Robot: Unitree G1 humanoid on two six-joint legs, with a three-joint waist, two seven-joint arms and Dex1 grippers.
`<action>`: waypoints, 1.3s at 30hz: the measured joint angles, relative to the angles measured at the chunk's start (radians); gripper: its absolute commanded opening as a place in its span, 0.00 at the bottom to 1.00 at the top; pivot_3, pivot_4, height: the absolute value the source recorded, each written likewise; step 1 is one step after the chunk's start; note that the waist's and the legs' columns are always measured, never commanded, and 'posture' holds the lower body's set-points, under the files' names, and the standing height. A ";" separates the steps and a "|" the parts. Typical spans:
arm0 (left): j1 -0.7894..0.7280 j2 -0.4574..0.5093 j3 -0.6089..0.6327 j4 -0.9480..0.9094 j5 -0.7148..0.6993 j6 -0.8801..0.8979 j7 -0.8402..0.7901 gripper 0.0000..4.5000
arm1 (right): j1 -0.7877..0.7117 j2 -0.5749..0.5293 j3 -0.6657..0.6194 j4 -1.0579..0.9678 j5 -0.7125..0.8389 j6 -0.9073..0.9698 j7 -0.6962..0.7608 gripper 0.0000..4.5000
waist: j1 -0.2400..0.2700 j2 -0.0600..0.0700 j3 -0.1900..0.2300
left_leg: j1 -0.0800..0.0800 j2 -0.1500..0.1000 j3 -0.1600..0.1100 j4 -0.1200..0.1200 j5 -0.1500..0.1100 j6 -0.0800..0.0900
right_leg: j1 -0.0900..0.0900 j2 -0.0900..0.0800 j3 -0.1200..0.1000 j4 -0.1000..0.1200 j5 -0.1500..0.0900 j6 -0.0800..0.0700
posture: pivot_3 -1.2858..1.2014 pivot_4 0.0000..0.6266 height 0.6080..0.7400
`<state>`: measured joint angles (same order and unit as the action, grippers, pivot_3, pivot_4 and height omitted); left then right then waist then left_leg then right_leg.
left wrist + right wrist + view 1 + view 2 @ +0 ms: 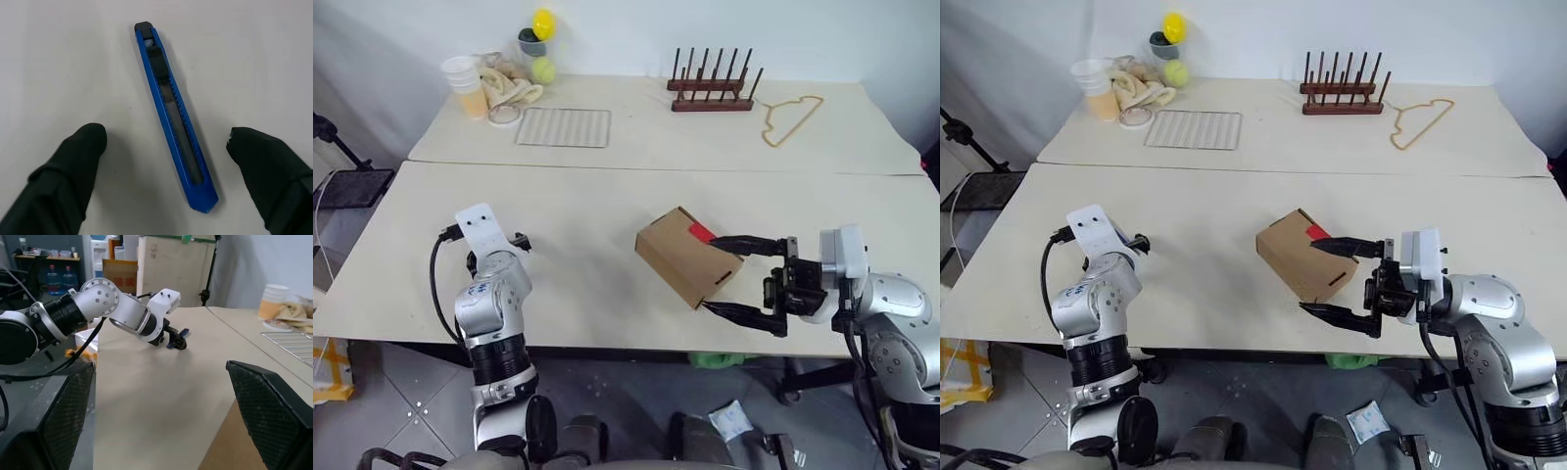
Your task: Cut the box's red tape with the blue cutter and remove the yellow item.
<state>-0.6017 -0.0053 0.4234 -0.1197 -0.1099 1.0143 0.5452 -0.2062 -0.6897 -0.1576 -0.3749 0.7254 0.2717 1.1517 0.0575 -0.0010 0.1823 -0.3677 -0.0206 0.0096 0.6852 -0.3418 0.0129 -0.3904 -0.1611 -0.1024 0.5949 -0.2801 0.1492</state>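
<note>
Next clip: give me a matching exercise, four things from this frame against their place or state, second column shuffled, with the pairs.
Things:
1. slim blue plastic cutter
2. small brown cardboard box
3. bright red tape strip
4. silver wire rack

Places or states:
A. flat on the far table, beside the cups
B. lying on the table between the open left gripper's fingers
C. stuck on the box's top edge
D. below the open right gripper's fingers

Pairs: 1-B, 2-D, 3-C, 4-A

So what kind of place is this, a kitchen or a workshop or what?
Probably a lab or test room staged with household props: two plain tables pushed together, a wooden peg rack, a wire hanger, and water jugs behind.
</note>
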 measured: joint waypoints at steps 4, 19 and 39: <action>-0.008 -0.002 0.010 0.009 0.007 -0.004 0.007 0.54 | 0.000 0.010 0.000 -0.008 -0.001 -0.004 -0.015 1.00 | -0.001 0.001 0.000 | 0.000 0.000 0.000 0.000 0.000 0.000 | 0.000 0.000 0.000 0.000 0.000 0.000 | 0.52 0.24 1.00; 0.092 0.021 0.013 -0.130 0.004 0.056 -0.108 0.10 | 0.008 0.019 -0.002 -0.009 -0.003 -0.017 -0.030 1.00 | -0.007 0.002 -0.001 | 0.000 0.000 0.001 -0.001 0.000 0.000 | -0.001 0.000 0.000 -0.002 0.000 0.000 | 0.52 0.24 1.00; 0.176 0.804 -0.563 0.007 -0.072 -0.728 -1.716 0.10 | 0.256 -0.137 -0.157 -0.048 -0.038 -0.008 0.010 1.00 | 0.002 0.004 0.001 | -0.003 -0.001 0.007 -0.002 -0.003 0.005 | -0.001 -0.001 -0.002 -0.005 0.001 0.000 | 0.52 0.24 1.00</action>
<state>-0.4252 0.7992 -0.1400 -0.1128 -0.1816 0.2859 -1.1707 0.0500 -0.8265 -0.3149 -0.4225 0.6877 0.2637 1.1618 0.0590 0.0028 0.1834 -0.3709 -0.0217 0.0167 0.6832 -0.3446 0.0175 -0.3912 -0.1624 -0.1045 0.5895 -0.2795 0.1497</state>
